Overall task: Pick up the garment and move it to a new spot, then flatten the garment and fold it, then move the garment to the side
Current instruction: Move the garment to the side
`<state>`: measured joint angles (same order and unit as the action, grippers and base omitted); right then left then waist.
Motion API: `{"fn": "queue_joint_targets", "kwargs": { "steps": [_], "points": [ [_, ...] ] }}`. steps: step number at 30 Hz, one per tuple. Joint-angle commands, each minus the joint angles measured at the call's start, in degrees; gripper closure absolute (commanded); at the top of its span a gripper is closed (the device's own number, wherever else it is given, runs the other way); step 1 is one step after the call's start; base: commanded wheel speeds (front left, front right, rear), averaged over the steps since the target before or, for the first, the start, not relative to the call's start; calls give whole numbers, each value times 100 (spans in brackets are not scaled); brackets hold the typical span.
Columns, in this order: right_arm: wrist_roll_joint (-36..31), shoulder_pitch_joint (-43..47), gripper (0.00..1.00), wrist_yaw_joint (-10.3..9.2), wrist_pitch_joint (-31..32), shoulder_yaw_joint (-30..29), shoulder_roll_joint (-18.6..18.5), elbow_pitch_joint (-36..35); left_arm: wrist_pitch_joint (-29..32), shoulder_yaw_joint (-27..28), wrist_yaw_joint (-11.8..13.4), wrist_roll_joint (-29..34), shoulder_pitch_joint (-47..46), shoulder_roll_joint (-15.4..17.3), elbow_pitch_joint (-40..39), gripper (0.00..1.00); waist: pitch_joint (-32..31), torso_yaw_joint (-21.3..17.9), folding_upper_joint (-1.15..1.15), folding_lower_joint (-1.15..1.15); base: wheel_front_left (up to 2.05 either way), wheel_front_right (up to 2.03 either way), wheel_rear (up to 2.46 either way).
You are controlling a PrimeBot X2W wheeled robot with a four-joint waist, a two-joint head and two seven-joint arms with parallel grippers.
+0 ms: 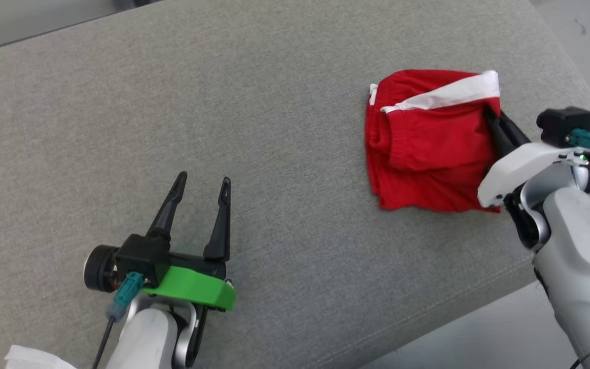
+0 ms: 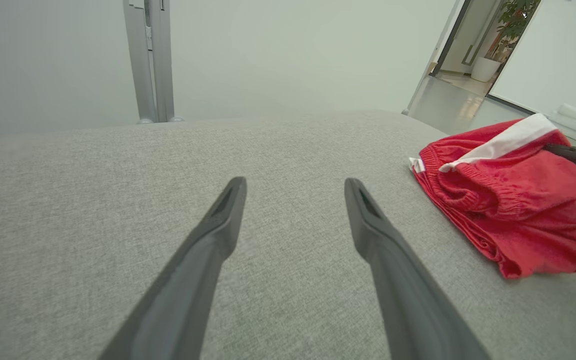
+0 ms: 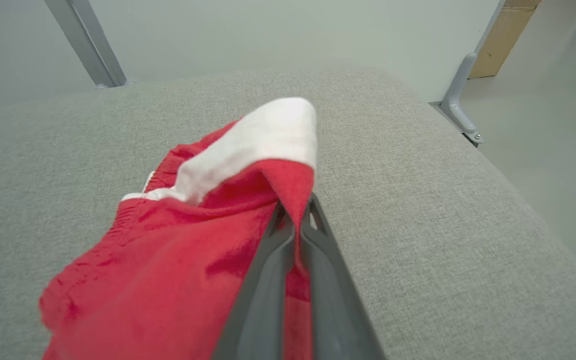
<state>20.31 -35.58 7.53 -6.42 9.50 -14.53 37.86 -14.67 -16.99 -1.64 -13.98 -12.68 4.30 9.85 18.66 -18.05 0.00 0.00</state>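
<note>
Our right fingers point(image 3: 268, 290) pinch shut on the edge of the garment point(image 1: 428, 154), its white band point(image 3: 248, 145) just past their tips. It looks soft and floppy. Our left fingers point(image 1: 219, 220) are wide open, empty.

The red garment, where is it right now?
In the head view the red garment lies bunched on the grey surface, toward the robot's right, its edge pinched in the shut right pincer.

No readable text, no labels, no brands — no numbers or signs
</note>
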Motion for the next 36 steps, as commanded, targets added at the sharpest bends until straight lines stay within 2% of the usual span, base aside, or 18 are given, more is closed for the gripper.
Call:
{"fn": "queue_joint_targets", "kwargs": {
  "steps": [1,6,12,22,23,24,25,29,36],
  "points": [
    [-54,-244,100,-8,-35,38,-73,66,14,35,31,11,-110,63,-47,0,172,212,0,0,0,0,0],
    [-141,-936,100,-8,-100,148,-425,454,43,126,111,37,-192,171,-232,0,413,477,0,0,0,0,0],
    [-115,-1733,100,-8,-176,-42,-826,1235,84,174,175,62,-273,288,-490,0,697,836,0,0,0,0,0],
    [-530,-2380,100,-8,-437,-384,-1660,2132,146,169,275,84,-214,359,-842,0,997,1277,0,0,0,0,0],
    [-598,-2430,85,-8,-488,-434,-1715,2205,140,165,276,79,-210,363,-847,0,1012,1292,0,0,0,0,0],
    [-724,-2508,15,-9,-585,-510,-1792,2287,137,159,276,73,-210,366,-854,0,1030,1308,0,0,0,0,0],
    [-865,-2551,0,-8,-666,-550,-1827,2316,134,151,278,71,-216,366,-849,0,1040,1318,0,0,0,0,0],
    [-1305,-2631,0,-8,-853,-793,-1696,2300,118,101,297,63,-250,318,-786,0,1010,1337,0,0,0,0,0],
    [-1487,-2330,0,-9,-880,-787,-1083,1771,80,110,293,-30,-261,299,-613,0,701,1278,0,0,0,0,0]
  ]
}}
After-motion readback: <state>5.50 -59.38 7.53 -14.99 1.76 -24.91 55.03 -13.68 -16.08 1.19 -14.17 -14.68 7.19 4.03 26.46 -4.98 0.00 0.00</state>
